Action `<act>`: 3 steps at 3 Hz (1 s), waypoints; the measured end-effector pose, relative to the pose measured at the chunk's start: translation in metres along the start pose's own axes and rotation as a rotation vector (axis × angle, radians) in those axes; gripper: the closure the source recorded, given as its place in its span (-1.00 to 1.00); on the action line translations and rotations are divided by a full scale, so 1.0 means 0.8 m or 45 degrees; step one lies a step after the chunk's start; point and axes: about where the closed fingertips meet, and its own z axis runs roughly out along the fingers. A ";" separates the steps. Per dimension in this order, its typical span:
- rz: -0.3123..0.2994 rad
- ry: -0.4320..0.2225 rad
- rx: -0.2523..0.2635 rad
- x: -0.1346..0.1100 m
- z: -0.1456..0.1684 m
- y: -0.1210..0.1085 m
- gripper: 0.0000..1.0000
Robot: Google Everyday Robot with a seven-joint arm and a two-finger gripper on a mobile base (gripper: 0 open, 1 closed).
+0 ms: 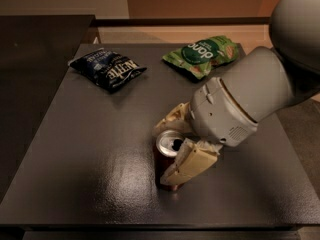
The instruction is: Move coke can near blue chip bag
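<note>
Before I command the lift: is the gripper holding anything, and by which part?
Cannot tell. The gripper is around the upper half of the can, which stands on the table.

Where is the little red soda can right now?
In the camera view, the small dark red soda can stands near the front middle of the dark table, at the robot's cream end effector, far from the crinkled navy chip bag.

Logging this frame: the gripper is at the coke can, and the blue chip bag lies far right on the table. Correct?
No. The camera view shows the blue chip bag far left on the table; the gripper is at the coke can.
</note>
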 end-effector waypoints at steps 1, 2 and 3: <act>-0.019 -0.007 -0.001 -0.007 -0.005 -0.003 0.30; -0.030 -0.015 0.016 -0.027 -0.015 -0.022 0.77; -0.009 -0.041 0.077 -0.056 -0.027 -0.061 1.00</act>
